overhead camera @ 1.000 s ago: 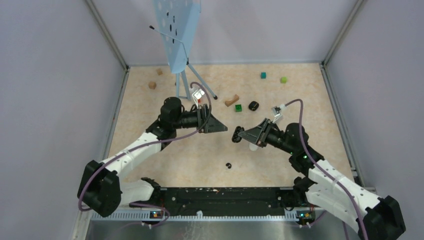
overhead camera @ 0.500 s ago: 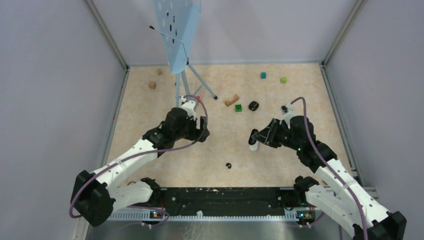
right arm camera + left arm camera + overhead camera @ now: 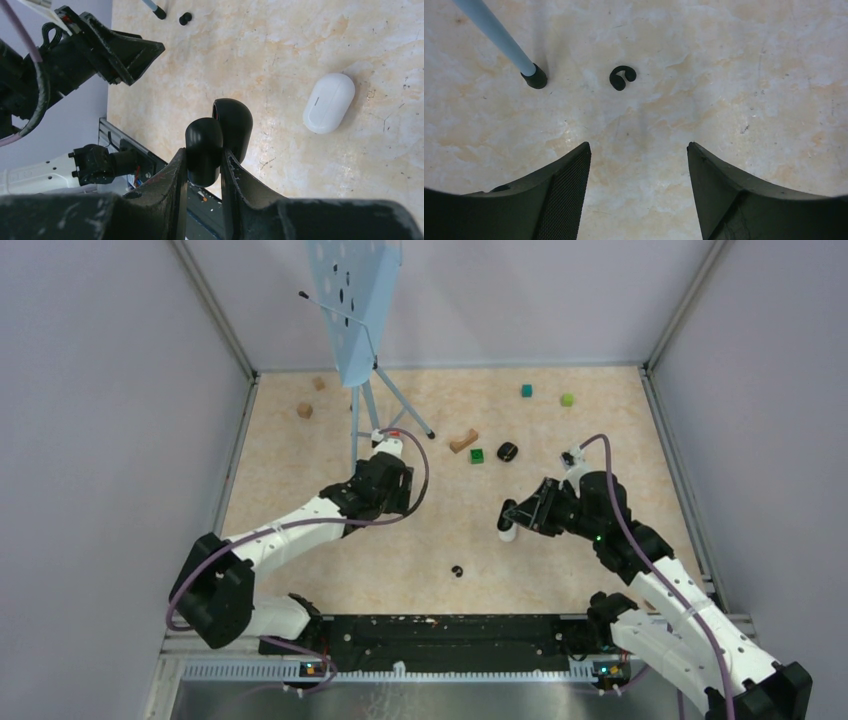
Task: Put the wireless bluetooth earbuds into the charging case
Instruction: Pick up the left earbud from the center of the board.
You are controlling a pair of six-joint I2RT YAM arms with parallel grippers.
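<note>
Left gripper [image 3: 639, 150]: my jaws stood open above the table [image 3: 744, 65] | earbud [image 3: 622, 78]: black, on the table beyond my fingertips, near the stand foot [image 3: 534, 79] | right gripper [image 3: 202, 152]: I clamped a black case [image 3: 220, 132] | white case [image 3: 328, 102]: on the table nearby

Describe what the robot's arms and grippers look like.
The left arm and right arm have white shells, black joints and a purple cable each. The left gripper and right gripper are black, with two tapered fingers; the left's inner pad is finely textured.
</note>
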